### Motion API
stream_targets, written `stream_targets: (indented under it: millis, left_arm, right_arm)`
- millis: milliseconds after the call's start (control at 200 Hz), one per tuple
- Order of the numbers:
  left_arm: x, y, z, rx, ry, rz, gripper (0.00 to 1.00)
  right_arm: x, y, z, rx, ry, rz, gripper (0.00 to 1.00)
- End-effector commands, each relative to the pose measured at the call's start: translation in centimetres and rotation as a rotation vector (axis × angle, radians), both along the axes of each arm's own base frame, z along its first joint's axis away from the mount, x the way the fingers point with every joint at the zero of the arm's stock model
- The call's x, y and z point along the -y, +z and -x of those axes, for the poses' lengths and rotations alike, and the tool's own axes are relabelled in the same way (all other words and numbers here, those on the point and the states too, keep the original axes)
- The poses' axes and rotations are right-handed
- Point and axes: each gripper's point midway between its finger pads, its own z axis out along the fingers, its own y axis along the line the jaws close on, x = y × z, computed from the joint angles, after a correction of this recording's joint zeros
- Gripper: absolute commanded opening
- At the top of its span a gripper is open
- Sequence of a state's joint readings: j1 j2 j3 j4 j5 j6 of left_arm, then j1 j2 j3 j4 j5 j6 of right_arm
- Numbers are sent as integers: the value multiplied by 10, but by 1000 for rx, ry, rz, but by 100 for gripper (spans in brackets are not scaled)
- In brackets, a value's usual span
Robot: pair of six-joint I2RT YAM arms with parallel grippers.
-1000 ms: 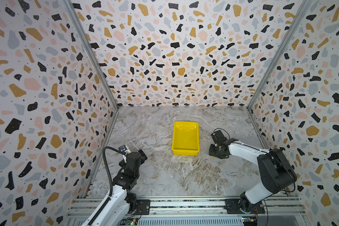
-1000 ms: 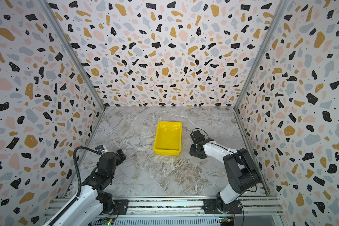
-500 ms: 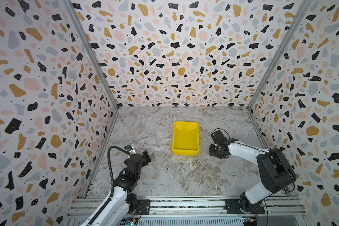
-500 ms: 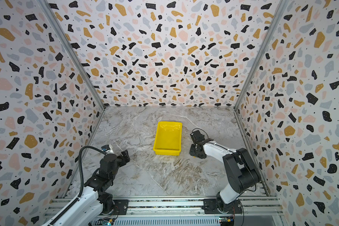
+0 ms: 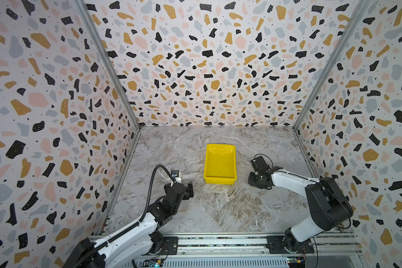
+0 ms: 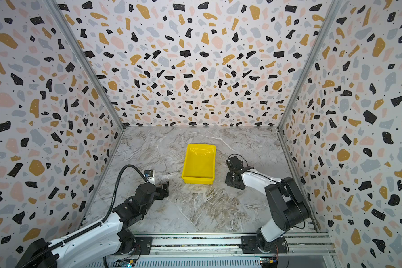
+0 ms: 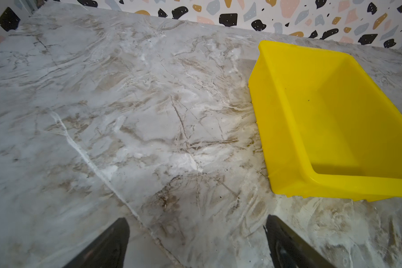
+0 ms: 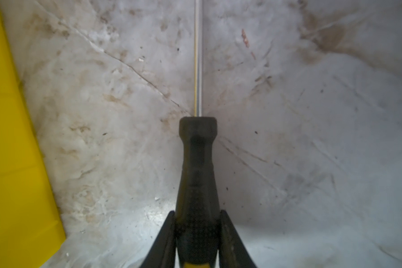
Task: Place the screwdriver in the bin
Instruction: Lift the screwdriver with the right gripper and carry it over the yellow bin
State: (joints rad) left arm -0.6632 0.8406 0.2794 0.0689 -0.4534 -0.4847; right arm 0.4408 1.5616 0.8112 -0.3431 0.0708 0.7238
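a: where is the screwdriver right now?
b: check your right wrist view. the screwdriver [image 8: 196, 162] sits between the jaws of your right pincer [image 8: 196, 214], which is clamped on the black handle close to its yellow butt end. the thin grey shaft points straight away from the camera, low over the marbled worktop [image 8: 311, 139]. you cannot tell from here whether the shaft touches the surface.
a: and the bin?
b: the yellow bin [image 8: 9, 139] fills one edge of that same view. its outer wall is just beside the tool but apart from it. so your screwdriver is outside the bin, running roughly along that wall.
a: what do the top views give me?
b: in both top views your right pincer is down at the worktop, just to the right of the bin's near end. the bin stands around the middle of the worktop, its long sides pointing toward the back wall. the screwdriver is hidden under the pincer there, too small for you to pick out.
a: and my left arm?
b: your left pincer [image 7: 195, 218] has its jaws spread wide, with only bare worktop between them. it is off to the left of the bin's near end, apart from it, and the bin's side wall shows in your left wrist view.
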Motion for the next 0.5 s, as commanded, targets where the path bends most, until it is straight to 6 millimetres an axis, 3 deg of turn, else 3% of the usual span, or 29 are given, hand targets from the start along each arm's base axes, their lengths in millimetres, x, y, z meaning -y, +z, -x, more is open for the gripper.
stream_targets:
  millis: [0, 135, 240, 370, 496]
  left_arm:
    - [-3, 22, -4, 80, 23, 27, 94]
    - [-8, 26, -2, 103, 44, 45, 94]
    - [-24, 25, -2, 100, 137, 17, 94]
    - [-33, 25, -2, 94, 183, -1, 94]
    - [-39, 27, 0, 101, 214, -1, 95]
  right_arm:
    - [9, 11, 8, 4, 13, 42, 10]
    - [9, 35, 2, 54, 23, 55, 7]
    - [-6, 63, -6, 108, 32, 49, 7]
    - [-47, 97, -15, 185, 65, -1, 7]
    - [-98, 115, -26, 222, 114, -61, 7]
